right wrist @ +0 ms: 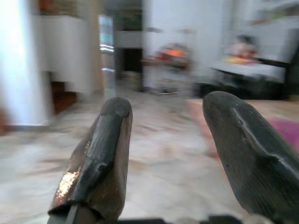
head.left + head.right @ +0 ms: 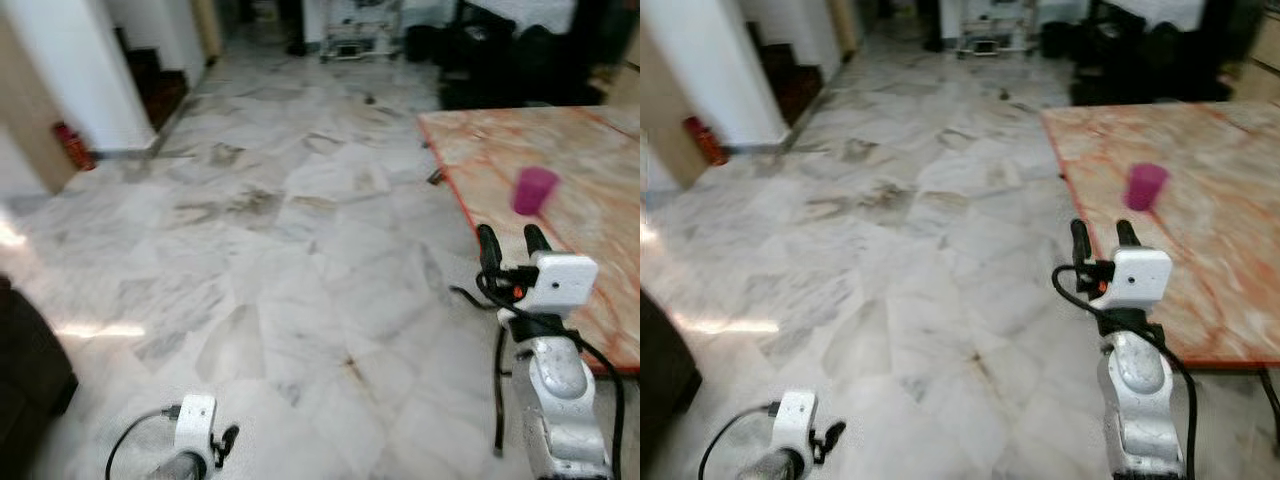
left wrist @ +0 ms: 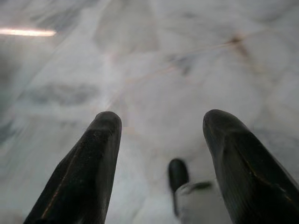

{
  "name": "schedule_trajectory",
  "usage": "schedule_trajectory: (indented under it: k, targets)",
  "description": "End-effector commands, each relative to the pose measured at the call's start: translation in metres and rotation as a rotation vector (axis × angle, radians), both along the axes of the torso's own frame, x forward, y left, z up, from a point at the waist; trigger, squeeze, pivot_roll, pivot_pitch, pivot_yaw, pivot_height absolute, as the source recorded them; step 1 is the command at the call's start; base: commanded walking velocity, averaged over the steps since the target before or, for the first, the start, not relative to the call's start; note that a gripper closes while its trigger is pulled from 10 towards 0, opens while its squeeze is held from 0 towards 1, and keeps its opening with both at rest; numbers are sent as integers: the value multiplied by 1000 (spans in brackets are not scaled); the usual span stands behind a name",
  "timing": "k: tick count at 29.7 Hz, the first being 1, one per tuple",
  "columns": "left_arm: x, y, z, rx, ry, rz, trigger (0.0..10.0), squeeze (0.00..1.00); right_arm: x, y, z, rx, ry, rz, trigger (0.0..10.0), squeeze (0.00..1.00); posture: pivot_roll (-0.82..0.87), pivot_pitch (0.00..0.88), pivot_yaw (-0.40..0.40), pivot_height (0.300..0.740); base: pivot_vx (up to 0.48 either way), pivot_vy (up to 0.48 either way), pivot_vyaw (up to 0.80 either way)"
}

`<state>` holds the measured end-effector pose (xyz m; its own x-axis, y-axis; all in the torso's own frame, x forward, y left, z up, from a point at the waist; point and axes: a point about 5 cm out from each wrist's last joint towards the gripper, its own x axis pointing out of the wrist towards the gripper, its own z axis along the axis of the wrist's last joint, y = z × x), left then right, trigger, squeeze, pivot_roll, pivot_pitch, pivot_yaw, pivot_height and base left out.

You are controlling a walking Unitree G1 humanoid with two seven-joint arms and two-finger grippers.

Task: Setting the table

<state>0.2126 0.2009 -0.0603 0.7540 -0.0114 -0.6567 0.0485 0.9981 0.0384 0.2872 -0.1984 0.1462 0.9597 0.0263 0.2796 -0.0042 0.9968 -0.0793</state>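
Note:
A magenta cup (image 2: 534, 190) stands upright near the left edge of an orange marbled table (image 2: 590, 150) at the right. My right gripper (image 2: 510, 245) is raised in front of the table's near left side, short of the cup, open with nothing between its fingers (image 1: 100, 154). The cup's pink edge (image 1: 287, 130) peeks past one finger in the right wrist view. My left gripper (image 3: 161, 140) hangs low over the marble floor, open and empty; its wrist (image 2: 195, 425) shows at the bottom left.
Grey marble floor (image 2: 280, 250) stretches ahead. A white wall corner (image 2: 75, 70) and dark stairs (image 2: 150, 75) stand at the far left, with a red object (image 2: 70, 145) at the wall. Dark furniture (image 2: 510, 50) sits behind the table. A dark object (image 2: 25, 370) is at the left edge.

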Motion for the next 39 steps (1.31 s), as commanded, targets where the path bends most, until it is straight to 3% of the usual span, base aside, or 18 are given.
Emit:
schedule_trajectory:
  k: [1,9,13,17,24,30,33,39]
  targets:
    - [-1,0,-1,-3,3,4,10000,0,-2,-4,1,-1,-1,2,10000,0,-46,0,34,740,0,0,794]
    - [-4,0,-3,-2,15,8,10000,0,-2,1,-3,9,18,40,10000,0,-46,0,32,740,0,0,794]
    - [-6,-1,-4,2,26,10,10000,0,-1,4,-42,51,193,76,10000,0,-45,0,28,740,0,0,0]
    - [-6,-1,-4,3,28,12,10000,0,-2,4,-56,38,254,85,10000,0,-44,0,27,740,0,0,0]
    - [-6,-2,-5,4,34,19,10000,0,-28,7,-143,-13,644,107,10000,0,-44,0,23,740,0,0,0]
    - [-6,-1,-5,5,35,25,10000,0,-48,8,-175,-12,821,89,10000,0,-45,0,24,740,0,0,0]
    - [-6,0,-5,6,38,30,10000,0,-69,9,-197,28,948,61,10000,0,-40,0,23,740,0,0,0]
    - [-7,1,-5,4,46,35,10000,0,-83,5,-210,92,1020,-25,10000,0,-50,0,26,740,0,0,0]
